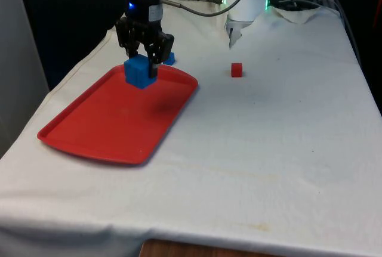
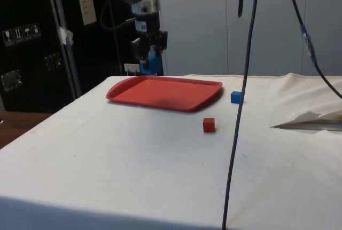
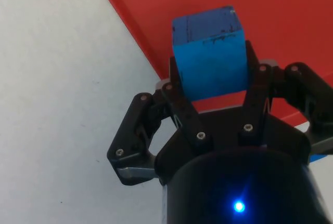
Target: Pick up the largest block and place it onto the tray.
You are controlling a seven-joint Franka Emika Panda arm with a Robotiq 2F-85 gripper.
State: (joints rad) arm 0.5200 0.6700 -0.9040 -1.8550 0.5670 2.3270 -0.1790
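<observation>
My gripper (image 1: 143,60) is shut on the large blue block (image 1: 139,71) and holds it in the air over the far end of the red tray (image 1: 113,120). From the side, the blue block (image 2: 153,63) hangs in the gripper (image 2: 152,54) above the tray (image 2: 165,92), near its far edge. In the wrist view the block (image 3: 209,57) sits squarely between the two black fingers (image 3: 179,86), with the tray (image 3: 281,11) beneath it and white cloth beside it.
A small blue block (image 1: 169,58) lies on the cloth just beyond the tray's far corner, also seen as a small blue block (image 2: 236,97). A small red block (image 1: 237,70) (image 2: 209,125) lies apart on the cloth. A black cable (image 2: 238,107) hangs across the side view.
</observation>
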